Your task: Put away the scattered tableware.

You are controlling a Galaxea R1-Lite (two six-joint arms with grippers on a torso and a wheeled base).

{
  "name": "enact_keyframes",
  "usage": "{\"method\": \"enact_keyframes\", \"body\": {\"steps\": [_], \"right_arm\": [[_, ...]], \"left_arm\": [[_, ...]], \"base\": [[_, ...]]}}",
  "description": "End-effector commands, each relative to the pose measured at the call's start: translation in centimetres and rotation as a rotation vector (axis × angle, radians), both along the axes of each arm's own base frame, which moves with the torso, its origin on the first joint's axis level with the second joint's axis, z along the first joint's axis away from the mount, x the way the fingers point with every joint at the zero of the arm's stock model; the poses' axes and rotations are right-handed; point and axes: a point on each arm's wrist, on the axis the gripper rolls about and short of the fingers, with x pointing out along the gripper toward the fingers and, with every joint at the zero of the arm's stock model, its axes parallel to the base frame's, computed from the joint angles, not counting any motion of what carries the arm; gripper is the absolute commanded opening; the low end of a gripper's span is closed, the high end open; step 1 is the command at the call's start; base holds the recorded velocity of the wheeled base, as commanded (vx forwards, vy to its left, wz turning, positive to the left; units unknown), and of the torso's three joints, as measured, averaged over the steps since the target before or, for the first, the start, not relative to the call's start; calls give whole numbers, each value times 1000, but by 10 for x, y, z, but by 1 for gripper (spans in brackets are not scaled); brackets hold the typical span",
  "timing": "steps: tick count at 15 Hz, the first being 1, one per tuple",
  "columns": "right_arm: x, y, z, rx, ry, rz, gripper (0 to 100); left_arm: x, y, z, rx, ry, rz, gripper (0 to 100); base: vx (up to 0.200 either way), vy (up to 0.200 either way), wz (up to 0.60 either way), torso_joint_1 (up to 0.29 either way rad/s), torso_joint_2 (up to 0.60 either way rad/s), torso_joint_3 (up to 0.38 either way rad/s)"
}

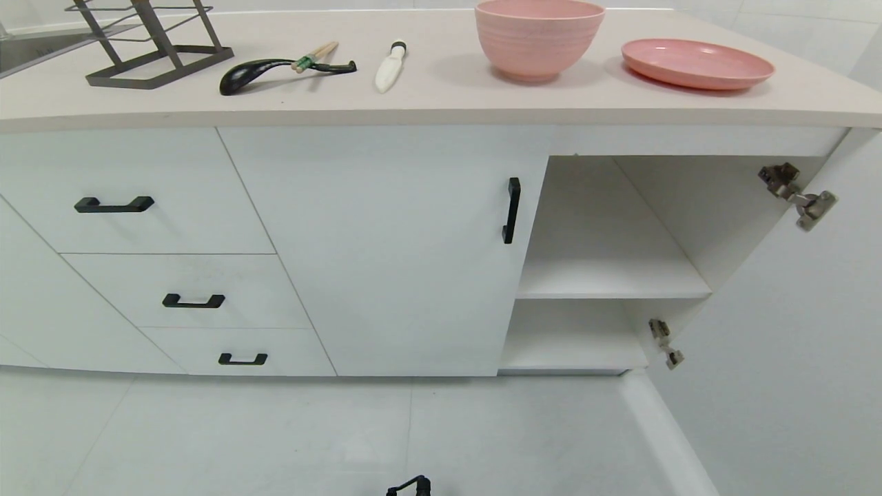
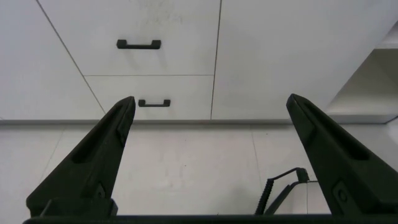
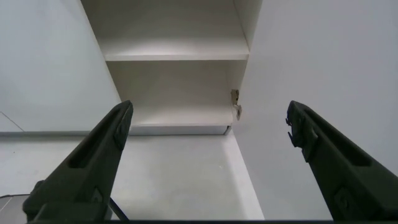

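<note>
Head view. On the countertop (image 1: pixel 441 100), a pink bowl (image 1: pixel 539 38) is standing upright at 12 o'clock. A pink plate (image 1: pixel 697 63) is lying near it toward 1 o'clock. A white knife (image 1: pixel 391 67), chopsticks (image 1: pixel 315 56) and a black spoon (image 1: pixel 255 72) are lying toward 11 o'clock, beside a metal rack (image 1: pixel 151 45). The cabinet door (image 1: pixel 792 331) is standing open at 4 o'clock. The left gripper (image 2: pixel 211 102) and right gripper (image 3: pixel 209 106) are hanging low before the cabinets, fingers spread apart and holding nothing.

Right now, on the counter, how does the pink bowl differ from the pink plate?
The bowl is deep, with tall rounded walls; the plate is flat and shallow. The bowl rises high above the counter; the plate lies low on it. The bowl stands to the left, the plate to the right. Both are pink, upright, and rest apart on the same counter.
</note>
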Motion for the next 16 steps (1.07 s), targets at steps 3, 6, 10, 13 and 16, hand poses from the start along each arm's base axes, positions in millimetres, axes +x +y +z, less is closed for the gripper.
{"method": "enact_keyframes", "body": {"steps": [3,6,10,13,16], "right_arm": [[0,0,0,-1,0,0,100],[0,0,0,-1,0,0,100],[0,0,0,-1,1,1,100],[0,0,0,-1,1,0,100],[0,0,0,-1,1,1,100]], "left_arm": [[0,0,0,2,3,8,100],[0,0,0,2,3,7,100],[0,0,0,4,3,5,100],[0,0,0,2,3,5,100],[0,0,0,2,3,5,100]], "base": [[0,-133,0,5,2,2],[0,0,-400,3,2,2],[50,0,0,1,2,1],[200,0,0,-4,1,6],[200,0,0,-1,2,2]]}}
